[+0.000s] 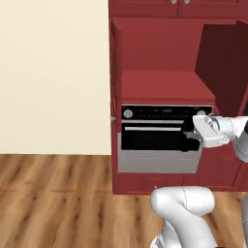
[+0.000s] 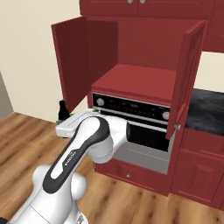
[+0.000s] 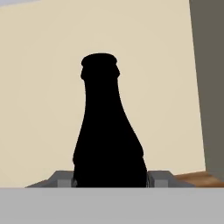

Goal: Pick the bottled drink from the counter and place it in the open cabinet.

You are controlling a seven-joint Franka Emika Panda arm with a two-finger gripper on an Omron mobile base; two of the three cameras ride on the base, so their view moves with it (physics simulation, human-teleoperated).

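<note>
One black bottle (image 3: 108,131) sits squeezed between the tool's (image 3: 109,178) two fingers, held up in front of the open red cabinet (image 2: 131,78) above the oven (image 2: 131,116).

The bottled drink (image 3: 107,131) is solid black at frame centre. The open cabinet (image 2: 135,81) is dark red inside and out, upper middle. Below it, the built-in oven (image 2: 131,120) is black with silver trim. The wall (image 1: 53,77) at left is cream; the floor (image 1: 53,203) is brown wood-grain. The counter (image 2: 205,109) at right is black marbled.
</note>
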